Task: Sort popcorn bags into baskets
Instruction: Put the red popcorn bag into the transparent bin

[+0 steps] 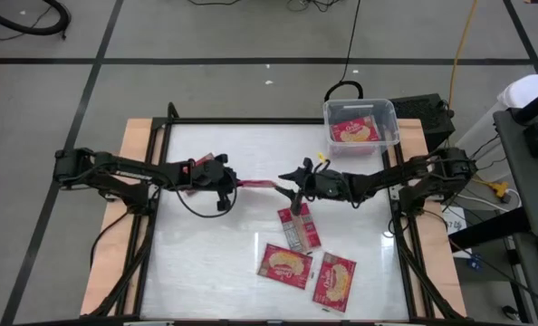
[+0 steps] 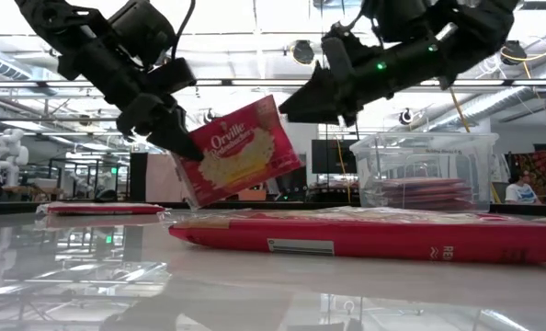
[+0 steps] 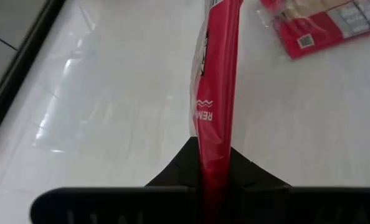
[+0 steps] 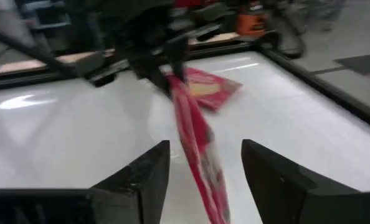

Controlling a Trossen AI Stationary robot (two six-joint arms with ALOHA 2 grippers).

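Popcorn bag (image 2: 236, 152) hangs edge-up over the counter's (image 1: 206, 263) middle, pinched at one end in my left jaws (image 3: 213, 186). My right jaws (image 4: 203, 168) stand open around its free end. It looks light, thin and floppy; I'd grip the flat end seam.

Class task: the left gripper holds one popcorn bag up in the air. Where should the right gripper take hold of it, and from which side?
Probably the free end of the held popcorn bag, away from the left gripper, which pinches the other end. The bag hangs edge-on between the left gripper and the right one's open fingers, so come straight on and close across the flat faces.
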